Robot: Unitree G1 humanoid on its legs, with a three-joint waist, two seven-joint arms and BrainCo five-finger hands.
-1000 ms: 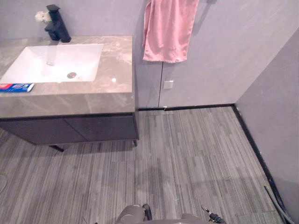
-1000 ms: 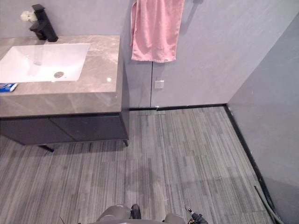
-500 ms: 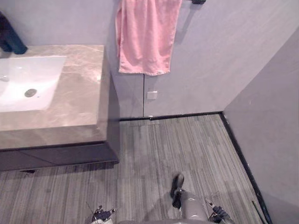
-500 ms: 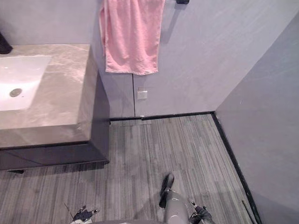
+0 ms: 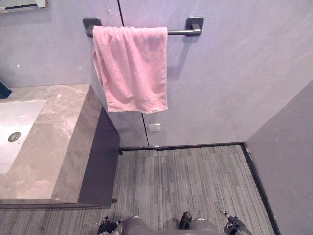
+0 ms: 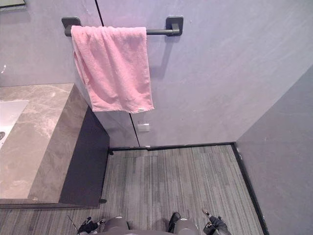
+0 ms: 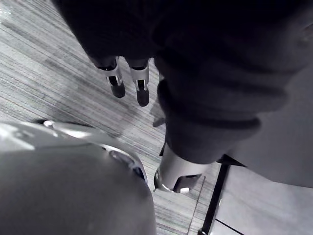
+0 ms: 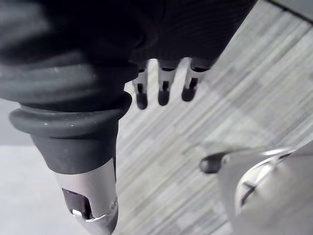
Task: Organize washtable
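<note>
The washtable point(image 5: 54, 142) sits on the left: grey marbled top, white sink point(image 5: 14, 129) set into it, round drain point(image 5: 13, 137) right at the left edge. A dark bit point(image 5: 4, 91) at the far left of the top could be the tap's base, hard to tell. On the far wall a pink towel point(image 5: 131, 68) hangs over a dark towel bar point(image 5: 181, 32), with a small white wall plate point(image 5: 154, 127) just below. Both hands are down low over the striped floor point(image 5: 186, 181), the left one close to the washtable. The left hand point(image 7: 142, 90) and right hand point(image 8: 164, 90) each have loose, straight fingers with nothing in them.
</note>
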